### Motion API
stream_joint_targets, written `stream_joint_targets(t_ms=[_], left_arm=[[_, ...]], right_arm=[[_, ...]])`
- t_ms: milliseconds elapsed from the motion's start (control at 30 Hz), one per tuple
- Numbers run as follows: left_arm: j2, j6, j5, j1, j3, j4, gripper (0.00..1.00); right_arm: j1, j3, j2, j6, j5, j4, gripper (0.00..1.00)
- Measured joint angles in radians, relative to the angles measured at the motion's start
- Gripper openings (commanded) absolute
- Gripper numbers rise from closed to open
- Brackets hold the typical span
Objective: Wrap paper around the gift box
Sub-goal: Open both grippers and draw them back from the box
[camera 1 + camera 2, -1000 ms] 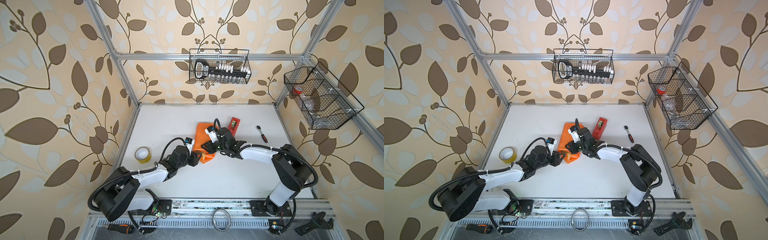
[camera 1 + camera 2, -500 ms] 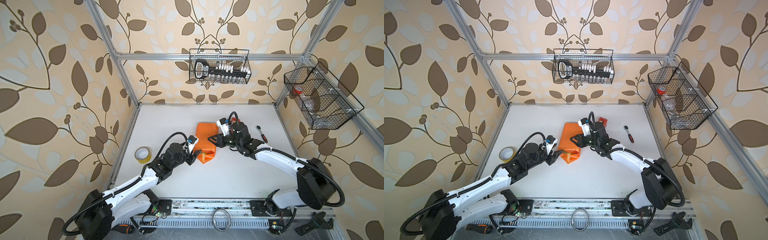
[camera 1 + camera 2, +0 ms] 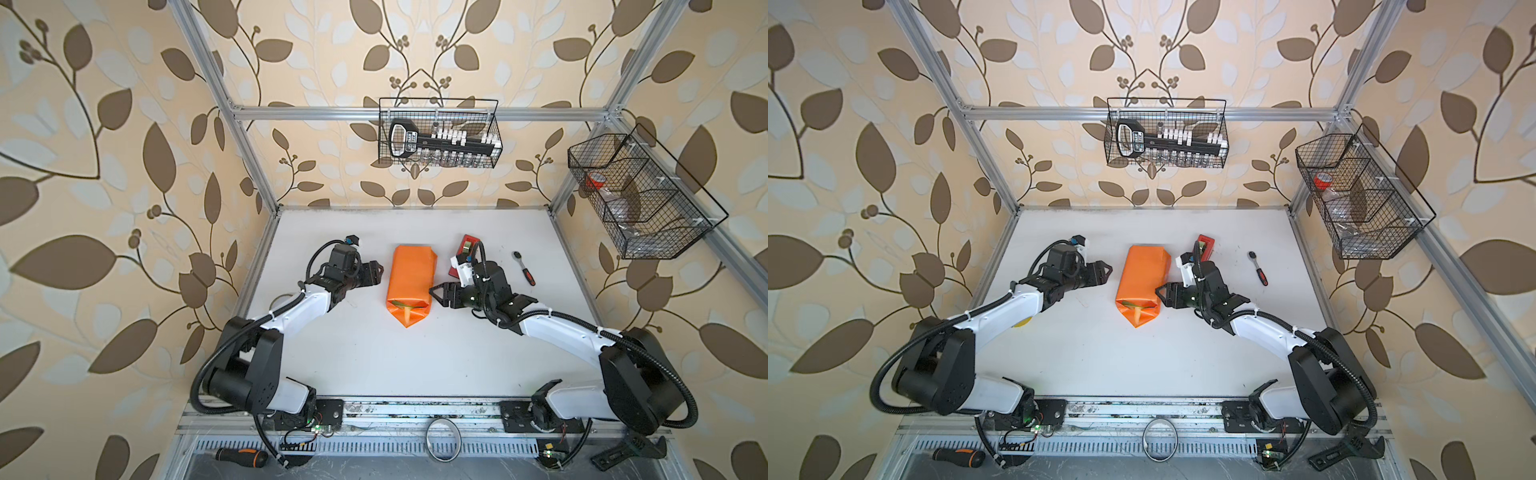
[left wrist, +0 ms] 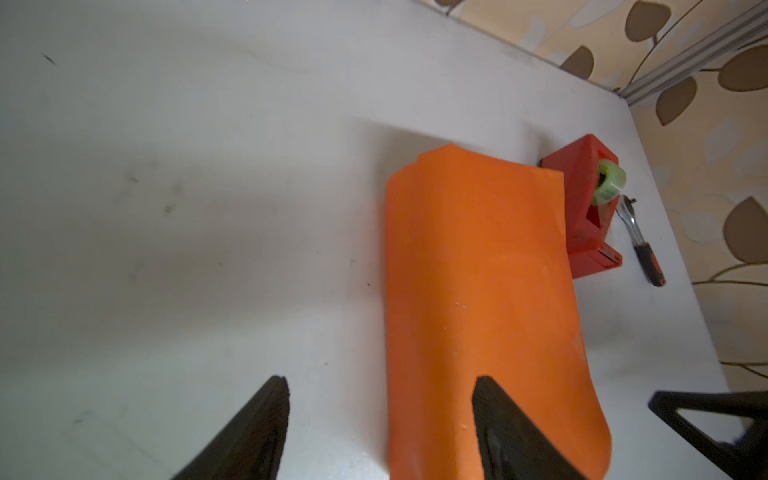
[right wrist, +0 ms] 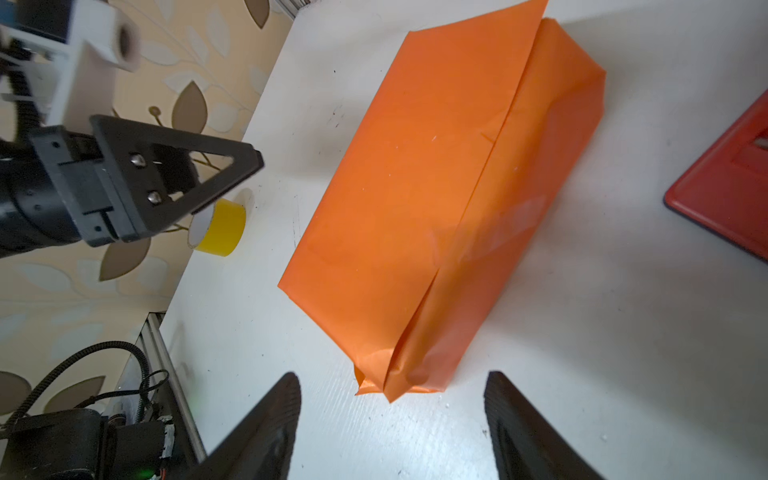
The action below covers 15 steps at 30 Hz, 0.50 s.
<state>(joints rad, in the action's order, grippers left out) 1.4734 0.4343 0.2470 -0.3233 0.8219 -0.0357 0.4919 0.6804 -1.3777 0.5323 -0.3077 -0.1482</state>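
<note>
The paper (image 3: 409,278) (image 3: 1142,276) is glossy orange and lies folded round the gift box as a long package in the middle of the table. Its overlap seam (image 5: 494,145) runs along the top, and the near end comes to a folded point (image 3: 407,322). The gift box is hidden inside, apart from a greenish sliver (image 3: 404,305) at that end. My left gripper (image 3: 375,274) (image 4: 380,380) is open just left of the package and holds nothing. Open too, my right gripper (image 3: 436,296) (image 5: 392,376) sits just right of the near end, clear of the paper.
A red tape dispenser (image 3: 465,251) (image 4: 586,208) stands close behind the right gripper, right of the package. A ratchet wrench (image 3: 524,268) lies further right. A yellow tape roll (image 5: 220,226) sits by the left edge, under the left arm. Wire baskets (image 3: 440,133) hang on the walls.
Both grippers have opened and drawn away from the package's near end, the left one to the left and the right one to the right. The package now lies alone on the table.
</note>
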Motion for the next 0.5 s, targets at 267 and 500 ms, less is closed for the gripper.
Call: stream_joint_targets(t_ms=[267, 500], left_arm=[[0.134, 0.112, 0.174, -0.131, 0.005, -0.053, 0.75], [0.034, 0.115, 0.172, -0.238, -0.164, -0.161, 0.77]], right_arm=[[-0.082, -0.045, -0.013, 0.018, -0.044, -0.036, 0.75], [-0.124, -0.073, 0.028, 0.009, -0.048, -0.014, 0.75]])
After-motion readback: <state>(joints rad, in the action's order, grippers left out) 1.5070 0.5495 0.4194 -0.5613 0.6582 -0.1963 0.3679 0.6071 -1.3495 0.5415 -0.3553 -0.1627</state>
